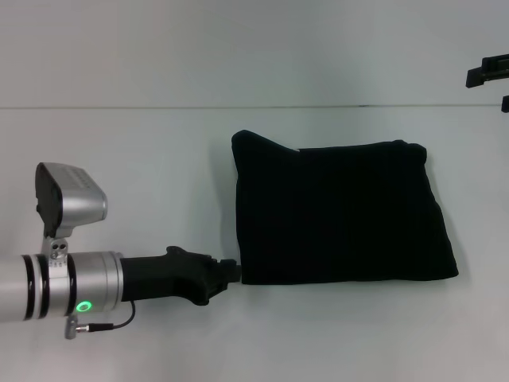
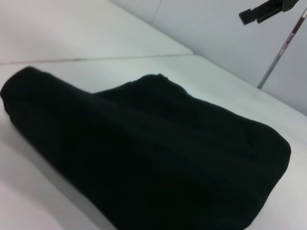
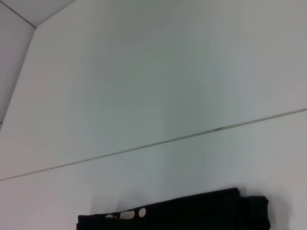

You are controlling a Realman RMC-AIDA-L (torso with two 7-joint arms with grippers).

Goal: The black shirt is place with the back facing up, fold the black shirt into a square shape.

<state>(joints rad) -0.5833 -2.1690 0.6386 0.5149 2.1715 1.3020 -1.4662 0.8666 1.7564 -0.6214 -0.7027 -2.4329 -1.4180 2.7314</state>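
One black shirt, folded into a rough rectangle, lying flat on the white table, right of centre in the head view. Near edge straight; far left corner peaked a little higher than the rest. No lettering visible on the upturned side. In the left wrist view, again a single black shirt, seen low and close as a thick folded bundle with a rounded edge.

One arm in plain sight: the left, stretched in level from the left side, low over the table. Left gripper at the shirt's near left corner, tip just at the cloth edge, perhaps touching. Fingers: almost together. Right gripper just showing at the right edge of the head view.
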